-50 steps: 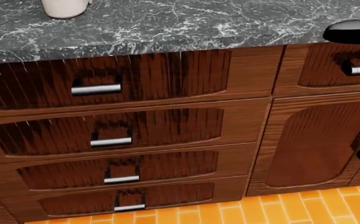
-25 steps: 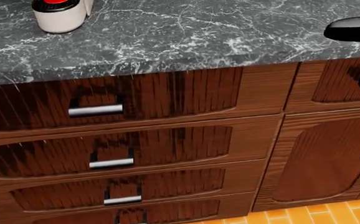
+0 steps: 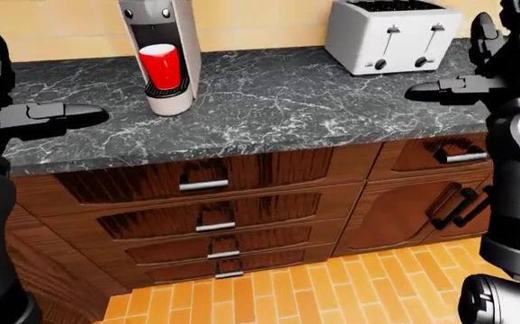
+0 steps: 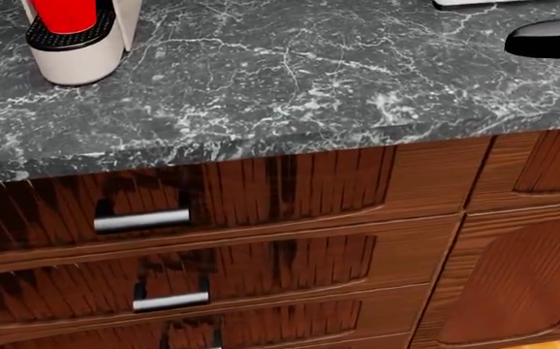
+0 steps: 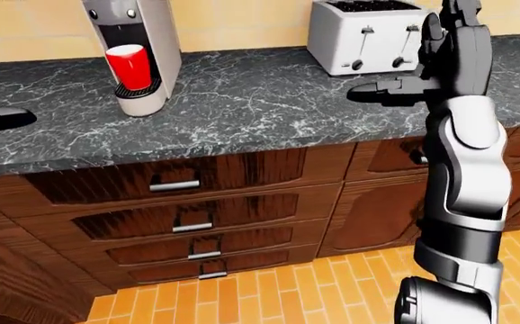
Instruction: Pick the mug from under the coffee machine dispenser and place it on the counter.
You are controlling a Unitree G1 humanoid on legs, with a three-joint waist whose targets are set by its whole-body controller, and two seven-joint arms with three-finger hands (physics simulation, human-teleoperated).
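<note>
A red mug (image 3: 159, 62) stands upright on the drip tray of the grey coffee machine (image 3: 160, 40), under its dispenser, at the top left of the counter. It also shows at the top left of the head view (image 4: 65, 14). My left hand (image 3: 48, 115) is open and empty, hovering over the counter's near edge, well to the left of the mug and lower in the view. My right hand (image 5: 426, 64) is open and empty, raised above the counter on the right, by the toaster.
A silver toaster (image 3: 388, 35) stands at the top right of the dark marble counter (image 3: 278, 101). Below are wooden drawers with metal handles (image 3: 204, 184) and a cabinet door (image 3: 404, 209). The floor is orange tile (image 3: 269, 297).
I have moved forward, closer to the counter: the counter and drawers slide down the head view. The coffee machine base and the red mug come into sight at the top left.
</note>
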